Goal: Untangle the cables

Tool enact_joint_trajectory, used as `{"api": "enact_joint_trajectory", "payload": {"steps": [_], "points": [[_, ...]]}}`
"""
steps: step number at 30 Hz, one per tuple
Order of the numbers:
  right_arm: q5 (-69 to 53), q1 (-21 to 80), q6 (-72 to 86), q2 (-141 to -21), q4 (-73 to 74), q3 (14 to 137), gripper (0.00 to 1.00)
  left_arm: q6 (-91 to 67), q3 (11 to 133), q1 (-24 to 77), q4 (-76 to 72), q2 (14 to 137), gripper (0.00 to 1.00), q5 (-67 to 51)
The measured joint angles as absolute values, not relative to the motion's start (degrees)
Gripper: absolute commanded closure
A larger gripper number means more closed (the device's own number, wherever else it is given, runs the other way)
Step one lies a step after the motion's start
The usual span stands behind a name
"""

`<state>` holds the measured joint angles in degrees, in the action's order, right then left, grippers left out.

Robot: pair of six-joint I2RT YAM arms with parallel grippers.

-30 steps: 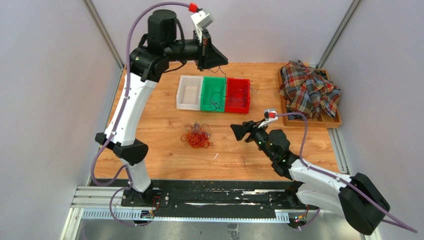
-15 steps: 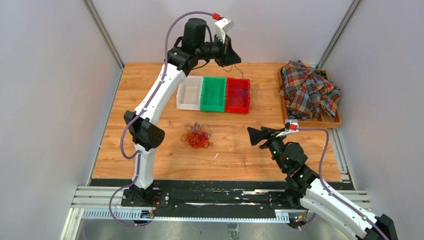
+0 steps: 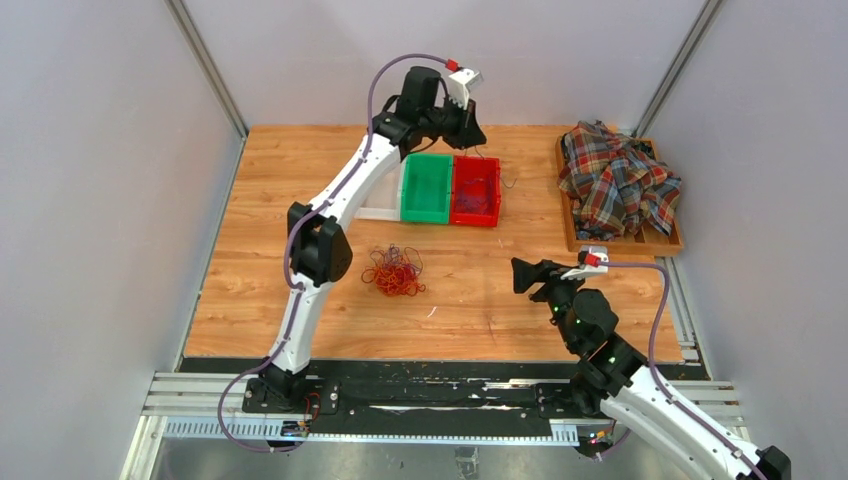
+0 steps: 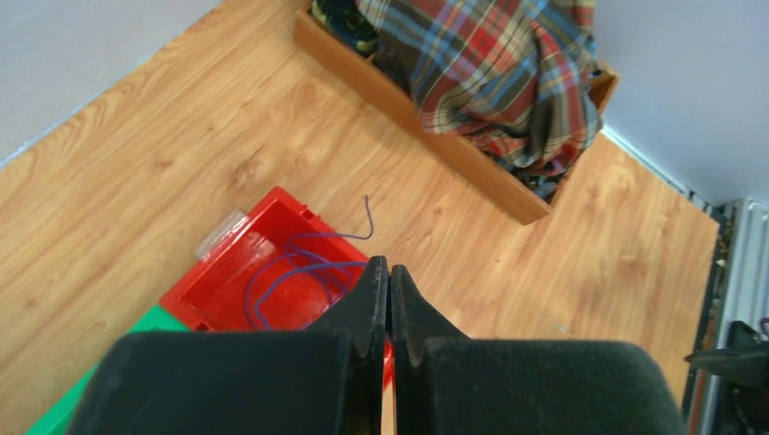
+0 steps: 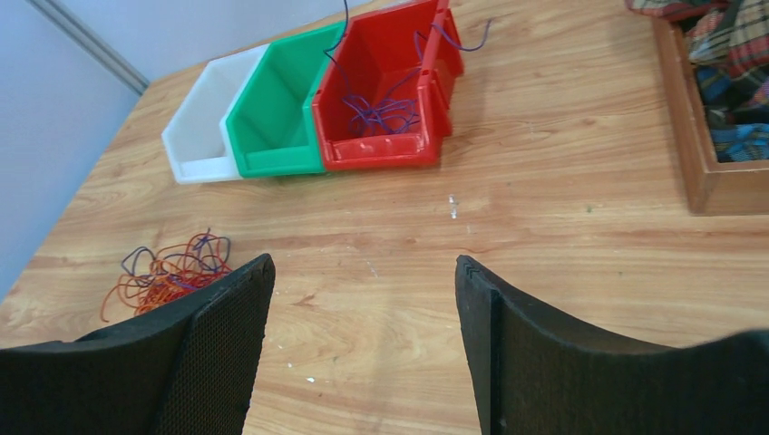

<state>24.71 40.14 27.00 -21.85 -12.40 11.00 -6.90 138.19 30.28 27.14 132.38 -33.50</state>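
- Currently, the left gripper (image 4: 388, 267) is held above the red bin (image 3: 476, 215) near the far edge of the table (image 3: 300, 180). Its fingers are pressed together, and they appear to be clamped on a purple cable (image 4: 299, 272) whose loops lie in that bin.
- The right gripper (image 5: 358, 272) is held with its fingers wide apart and nothing between them, low over the near right part of the table.
- The remaining cables (image 3: 395, 272) are left in a red, orange and purple bunch near the table's middle, well apart from both grippers.
- A slip is judged possible: the purple cable is thin, and only a little of it is pinched at the fingertips.
- One end of the purple cable is seen hanging over the bin's rim, so it could spill out onto the table once released.
- If the strand is lifted while caught on the rim, the light red bin and the green bin (image 3: 425, 190) touching it could be dragged or tipped.
- The bunch could be pulled along whole if one strand is drawn without the others being held down.
- No brand, label or legible writing is made out on the bins, the plaid cloth (image 3: 615, 180) or the arms.
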Motion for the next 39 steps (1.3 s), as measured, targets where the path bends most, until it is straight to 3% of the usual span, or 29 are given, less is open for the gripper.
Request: {"api": "enact_joint_trajectory", "payload": {"steps": [20, 35, 37, 39], "points": [[28.56, 40.10, 24.03, -26.37, -8.10, 16.08, 0.27, -2.00, 134.15, 34.33, 22.39, 139.87, 0.97, -29.36], [28.53, 40.07, 22.87, -25.80, -5.48, 19.29, 0.27, 6.33, 130.26, 34.22, 22.65, 140.92, 0.98, -16.29], [28.51, 40.05, 22.72, -26.44, -4.99, 19.86, 0.27, 6.92, 130.26, 34.26, 22.79, 141.49, 0.95, -15.75], [28.49, 39.99, 22.59, -27.59, -4.71, 20.84, 0.26, 7.14, 130.23, 34.26, 22.92, 141.95, 0.74, -15.33]]}}
